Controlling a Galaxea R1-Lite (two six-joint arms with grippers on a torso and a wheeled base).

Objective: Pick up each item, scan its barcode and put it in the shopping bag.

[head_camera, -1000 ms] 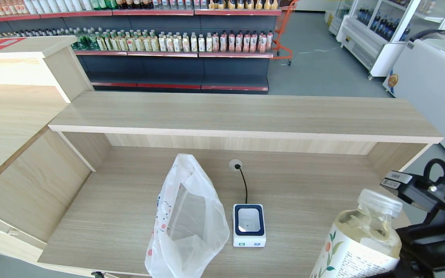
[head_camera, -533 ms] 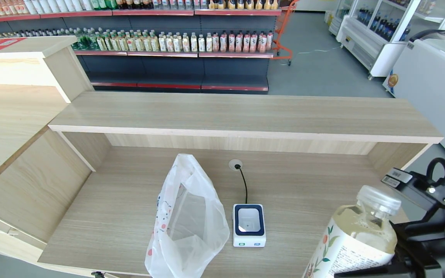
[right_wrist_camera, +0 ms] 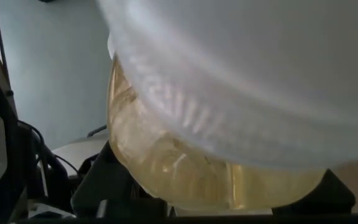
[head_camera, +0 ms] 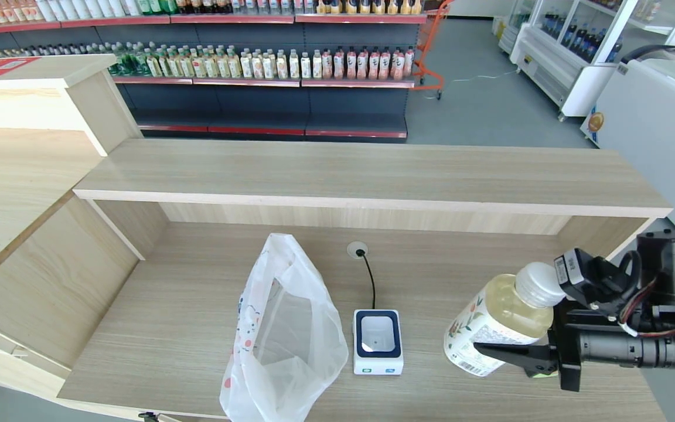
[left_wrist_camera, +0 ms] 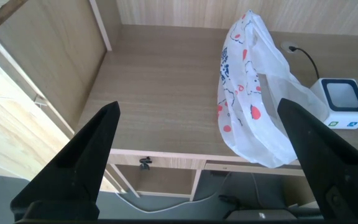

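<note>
The right arm is lying almost flat, sticking in from the robot's right side and pointing left. At its end the right gripper is squeezing a bottle from the side, with one black finger pressing along the bottle's lower side. The bottle is leaning with its cap toward the arm. The left gripper is hanging up high and pointing mostly forward, and its two black fingers are standing wide apart.

One held bottle, one bag, one scanner.
</note>
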